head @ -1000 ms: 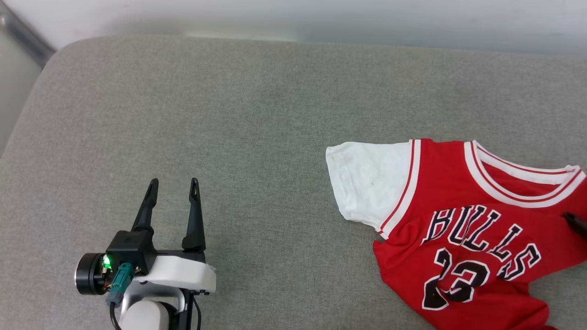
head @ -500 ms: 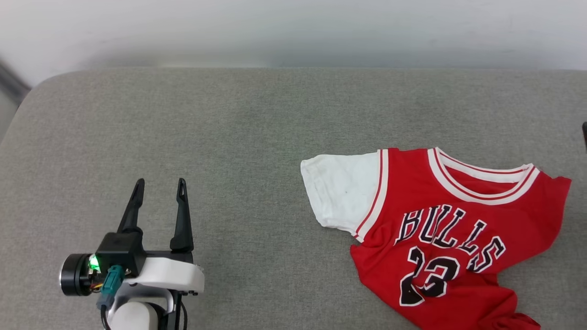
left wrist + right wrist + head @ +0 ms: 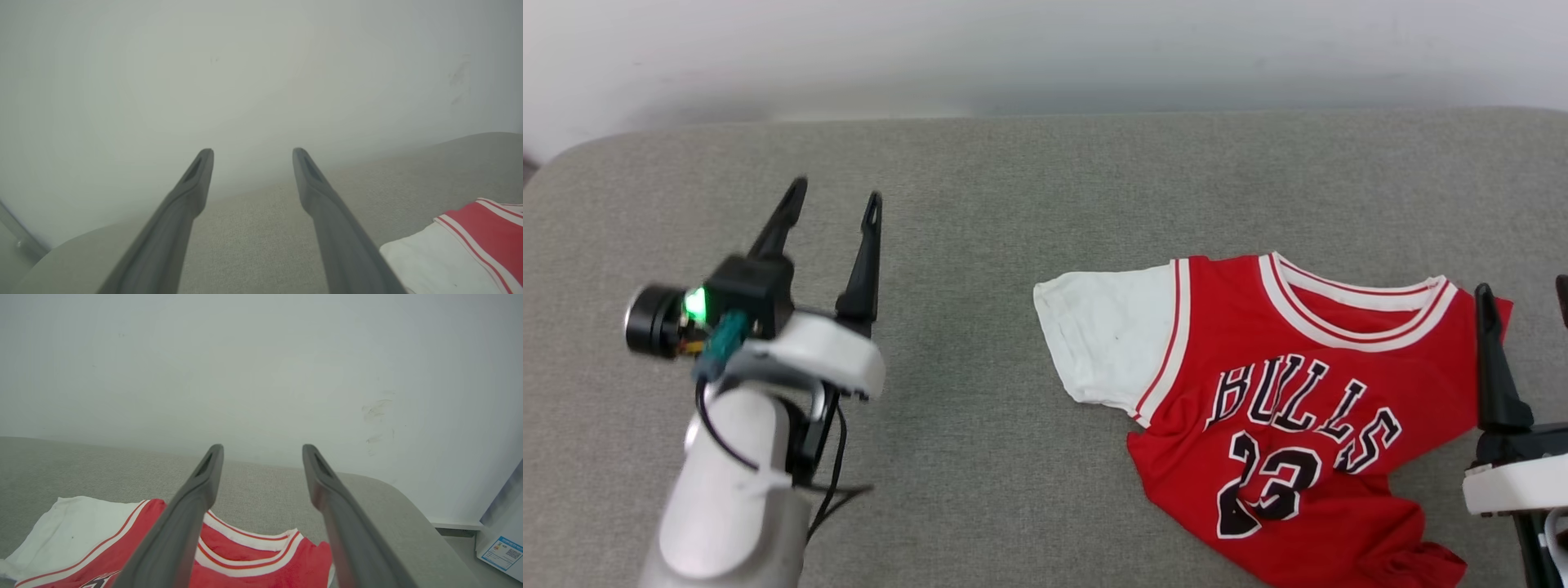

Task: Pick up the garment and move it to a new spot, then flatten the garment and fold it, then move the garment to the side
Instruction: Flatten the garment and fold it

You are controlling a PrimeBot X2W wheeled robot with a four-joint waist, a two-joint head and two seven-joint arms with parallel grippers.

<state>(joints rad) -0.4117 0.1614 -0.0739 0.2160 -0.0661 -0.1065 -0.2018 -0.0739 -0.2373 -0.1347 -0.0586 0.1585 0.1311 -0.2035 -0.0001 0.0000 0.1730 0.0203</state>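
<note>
A: Head view, far left. The left claw is raised over the bare grey cushion, fingers spread wide, nothing between them.

B: Does its wrist camera agree?

A: Yes. Both fingers stand apart and point toward the pale wall. A white sleeve of the shirt sits in the lower right corner.

B: Where does the shirt lie?

A: Right of centre on the cushion, well apart from the left claw. Front up, "BULLS" and "23" readable, collar toward the wall. One white sleeve is spread flat to the left, and the hem is rumpled at the near edge.

B: And the right claw?

A: At the right edge, over the shirt's shoulder, one finger cut by the frame. Its wrist view shows the fingers wide and empty, the collar below them. They do not touch the cloth.

B: Further right?

A: A pale box with a printed label, past the cushion's end.
</note>
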